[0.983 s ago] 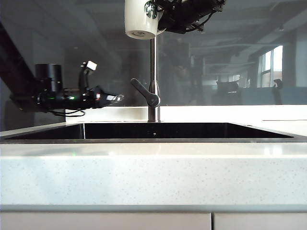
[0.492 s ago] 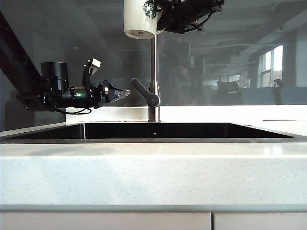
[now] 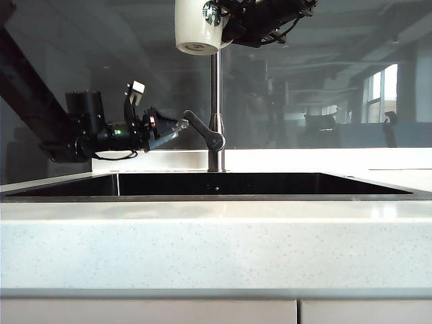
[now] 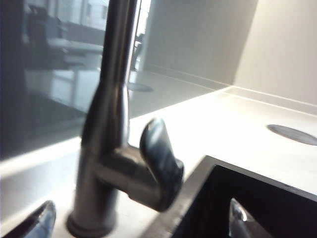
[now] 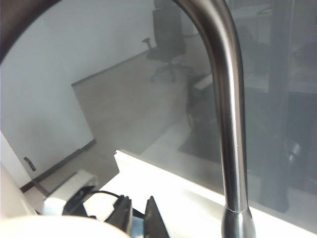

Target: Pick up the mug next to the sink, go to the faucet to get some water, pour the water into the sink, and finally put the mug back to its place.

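The white mug (image 3: pixel 197 25) with its green logo hangs high by the top of the faucet (image 3: pixel 216 101), tilted a little, and my right gripper (image 3: pixel 233 20) is shut on its side. The right wrist view shows only the mug's rim (image 5: pixel 59 227) beside the faucet's curved neck (image 5: pixel 230 109). My left gripper (image 3: pixel 177 127) reaches level toward the faucet's lever (image 3: pixel 202 129), its tips just left of it. In the left wrist view the lever (image 4: pixel 161 166) lies between my open fingertips (image 4: pixel 39 223), and the gripper (image 4: pixel 141 225) holds nothing. The dark sink (image 3: pixel 216 183) lies below.
A glass pane rises behind the faucet. The speckled white countertop (image 3: pixel 216 243) runs along the front, with cabinet fronts under it. A round grey disc (image 4: pixel 292 135) sits in the counter to the right of the sink. The left arm's white block (image 5: pixel 64 193) shows below the mug.
My left gripper has moved right and slightly up toward the lever, rolled, and spread its fingers. The right gripper and the mug have kept still.
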